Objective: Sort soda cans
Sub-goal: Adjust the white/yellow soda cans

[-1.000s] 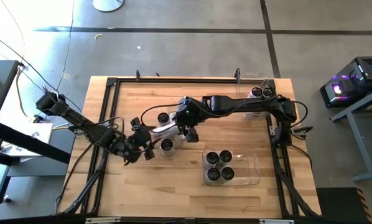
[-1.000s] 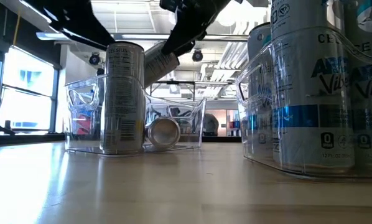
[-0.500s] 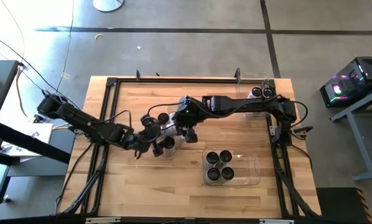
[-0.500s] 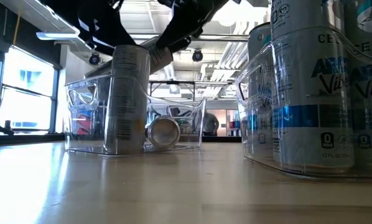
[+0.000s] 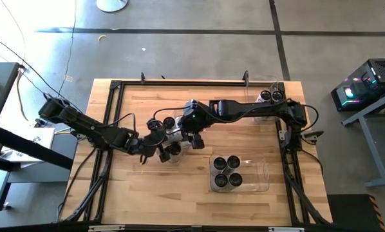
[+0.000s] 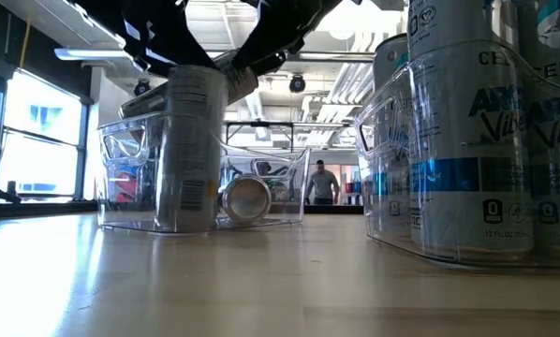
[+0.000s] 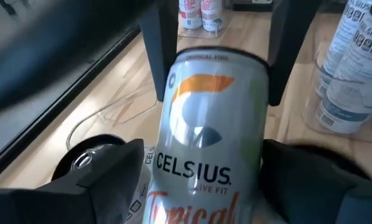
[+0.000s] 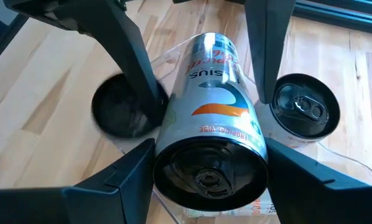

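Note:
My right gripper holds one soda can point(image 5: 178, 134), silver with an orange "Celsius" label, tilted above the middle clear bin point(image 6: 280, 178). It also shows in the low view point(image 6: 241, 82). My right gripper point(image 5: 191, 133) is shut on its top end. My left gripper point(image 5: 161, 143) is open around its bottom end. In the bin, one can point(image 6: 191, 150) stands, leaning slightly. Another point(image 6: 245, 198) lies on its side, and a third point(image 8: 304, 112) stands upright. My left gripper has the can's sides near its bottom end point(image 7: 167, 186) between its two open fingers point(image 7: 105, 180), which lie along the can. My right gripper pinches the can's sides at its top end point(image 8: 173, 155) between its two fingers point(image 8: 111, 186), also along the can. The can is tilted and clear of the bin.
A clear bin point(image 5: 260, 180) at the near right holds four upright cans. Another bin point(image 5: 274, 84) at the far right corner holds two. A black frame point(image 5: 115, 87) runs round the table. Bare wood lies at the near left. A person point(image 6: 322, 183) stands far off in the room.
My left gripper has gone toward the table's right and far edge, up to the can held by my right gripper, and its fingers now stand open around the can's bottom end. The standing can in the bin has tipped slightly.

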Tool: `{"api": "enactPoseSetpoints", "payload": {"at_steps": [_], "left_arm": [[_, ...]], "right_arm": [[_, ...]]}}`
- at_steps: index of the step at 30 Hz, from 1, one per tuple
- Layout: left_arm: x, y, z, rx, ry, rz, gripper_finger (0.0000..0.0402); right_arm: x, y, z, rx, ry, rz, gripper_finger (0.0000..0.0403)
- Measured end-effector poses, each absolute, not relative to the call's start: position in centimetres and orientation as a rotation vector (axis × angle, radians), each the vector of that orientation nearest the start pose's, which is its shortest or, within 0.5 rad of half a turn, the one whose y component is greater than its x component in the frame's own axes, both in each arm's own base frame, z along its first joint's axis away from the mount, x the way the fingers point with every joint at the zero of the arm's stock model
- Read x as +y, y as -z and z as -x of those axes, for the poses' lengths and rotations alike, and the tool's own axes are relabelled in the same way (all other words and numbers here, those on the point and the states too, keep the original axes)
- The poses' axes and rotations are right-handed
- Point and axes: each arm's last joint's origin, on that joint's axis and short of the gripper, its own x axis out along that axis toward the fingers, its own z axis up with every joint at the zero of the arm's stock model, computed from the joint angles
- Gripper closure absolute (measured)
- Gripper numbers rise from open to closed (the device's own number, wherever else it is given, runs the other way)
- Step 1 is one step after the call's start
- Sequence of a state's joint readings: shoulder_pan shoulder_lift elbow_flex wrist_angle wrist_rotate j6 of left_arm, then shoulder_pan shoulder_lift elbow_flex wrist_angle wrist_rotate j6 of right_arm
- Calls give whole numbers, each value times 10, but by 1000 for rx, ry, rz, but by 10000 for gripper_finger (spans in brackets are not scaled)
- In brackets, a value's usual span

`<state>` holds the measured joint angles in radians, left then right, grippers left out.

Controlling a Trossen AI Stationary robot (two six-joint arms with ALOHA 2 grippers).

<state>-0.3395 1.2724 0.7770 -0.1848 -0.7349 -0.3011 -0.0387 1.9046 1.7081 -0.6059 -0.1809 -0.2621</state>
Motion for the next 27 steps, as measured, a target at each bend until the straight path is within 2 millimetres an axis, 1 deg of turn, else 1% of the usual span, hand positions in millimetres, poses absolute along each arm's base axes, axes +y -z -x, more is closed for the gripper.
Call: {"api": "enactPoseSetpoints", "payload": {"at_steps": [6, 14, 22, 25, 27], "left_arm": [[-72, -244, -246, 552, -458, -91, 80], [-72, -246, -247, 544, -459, -102, 80], [-72, -246, -247, 548, -433, -112, 81], [-73, -246, -247, 548, -432, -111, 94], [-73, -246, -247, 549, -428, -102, 113]], "right_arm": [[-11, -295, -425, 779, -234, 150, 165], [-6, -298, -429, 723, -237, 165, 165], [3, -315, -431, 672, -257, 194, 165], [4, -317, -431, 671, -259, 196, 165], [4, -317, -431, 675, -260, 195, 165]]}}
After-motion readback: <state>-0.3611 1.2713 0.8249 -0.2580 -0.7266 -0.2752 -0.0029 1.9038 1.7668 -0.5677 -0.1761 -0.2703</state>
